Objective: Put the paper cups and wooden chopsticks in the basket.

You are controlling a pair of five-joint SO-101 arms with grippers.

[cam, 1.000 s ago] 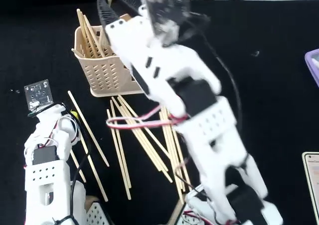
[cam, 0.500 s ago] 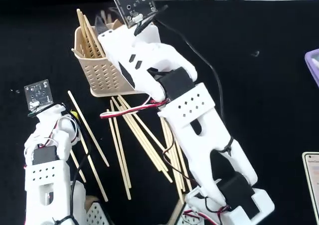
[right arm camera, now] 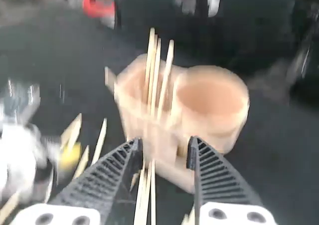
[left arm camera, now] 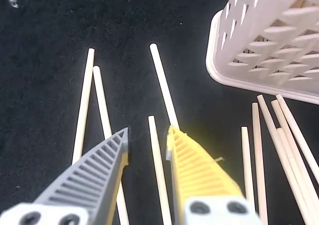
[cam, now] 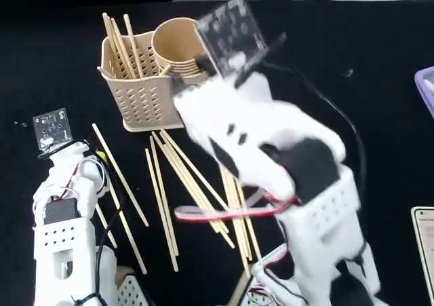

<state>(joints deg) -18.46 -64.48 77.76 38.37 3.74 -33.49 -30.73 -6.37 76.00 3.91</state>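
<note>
High view: basket [cam: 146, 102] near the tabletop's [cam: 380, 116] far edge holds paper cups [cam: 178, 45] and upright chopsticks [cam: 121, 45]; loose chopsticks [cam: 191, 178] lie nearer (fanned out).
Left wrist view: left hand [left arm camera: 147, 131] half open, empty, over loose chopsticks.
Right wrist view: right hand [right arm camera: 165, 141] open, empty, facing the basket.

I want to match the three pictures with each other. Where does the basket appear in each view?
High view: the basket stands in the upper left, holding paper cups.
Left wrist view: the basket's corner is at the picture's edge, past the left end effector.
Right wrist view: the basket is central, beyond the right end effector.
Shared landmark: loose chopsticks on the table beside the basket.
</note>
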